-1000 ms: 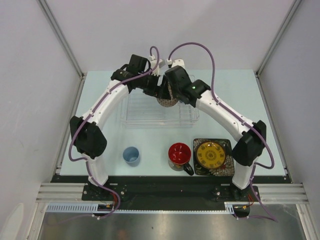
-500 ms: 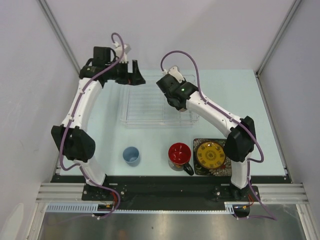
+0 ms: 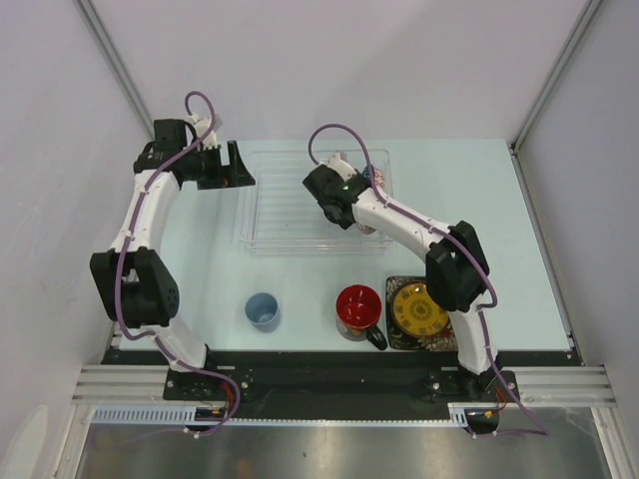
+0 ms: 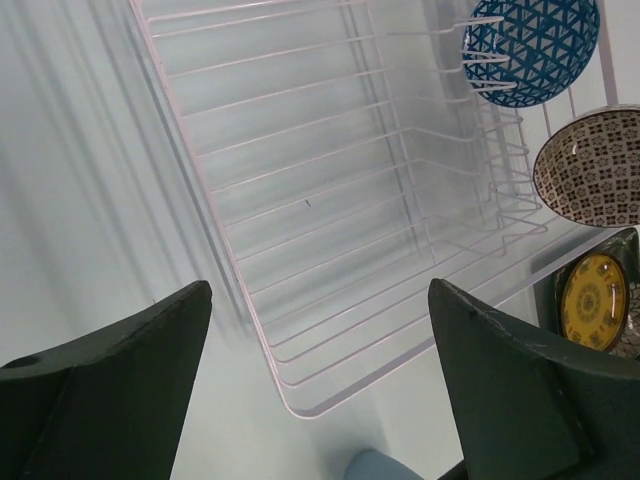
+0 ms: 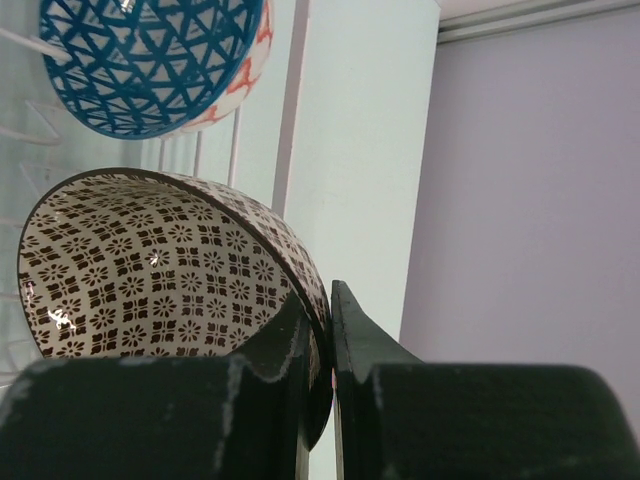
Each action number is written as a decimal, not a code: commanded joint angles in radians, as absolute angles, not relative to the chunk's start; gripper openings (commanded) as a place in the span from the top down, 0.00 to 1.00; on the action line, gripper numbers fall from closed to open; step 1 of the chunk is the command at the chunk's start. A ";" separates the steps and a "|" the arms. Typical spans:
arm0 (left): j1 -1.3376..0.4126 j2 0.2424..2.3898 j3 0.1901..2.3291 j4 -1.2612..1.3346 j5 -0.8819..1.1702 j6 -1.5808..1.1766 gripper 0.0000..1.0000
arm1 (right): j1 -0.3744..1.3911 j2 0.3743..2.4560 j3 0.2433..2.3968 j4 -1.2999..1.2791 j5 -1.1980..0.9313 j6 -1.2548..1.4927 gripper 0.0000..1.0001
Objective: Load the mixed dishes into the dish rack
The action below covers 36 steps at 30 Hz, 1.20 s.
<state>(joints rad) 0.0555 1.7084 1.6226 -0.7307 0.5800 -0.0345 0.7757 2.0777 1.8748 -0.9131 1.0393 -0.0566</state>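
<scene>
Right gripper (image 5: 325, 300), clamped on the beige patterned bowl's (image 5: 150, 260) rim, holds it at the dish rack's (image 3: 290, 215) right end beside the blue patterned bowl (image 4: 530, 45). Left gripper (image 3: 238, 168), spread and empty, has swung off to the rack's left, apparently leaving placement to the right arm.

White arm links (image 3: 146, 205) with black joints (image 3: 135, 289) and looping purple cables (image 3: 201, 101).

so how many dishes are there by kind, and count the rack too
bowls: 2 (blue patterned bowl, beige patterned bowl)
cups and mugs: 2 (light-blue cup, red-inside mug)
plates: 2 (yellow round plate, black square plate)
dish rack: 1
total: 7
</scene>
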 commanded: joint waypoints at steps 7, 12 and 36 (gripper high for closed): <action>0.103 1.658 1.546 -0.630 0.600 0.037 0.07 | 0.742 2.069 1.848 -0.888 1.177 -0.107 1.00; 0.124 1.660 1.526 -0.621 0.611 0.040 0.08 | 0.747 2.079 1.844 -0.888 1.180 -0.117 1.00; 0.133 1.672 1.494 -0.600 0.637 0.031 0.12 | 0.831 2.217 1.901 -0.939 1.103 -0.066 0.29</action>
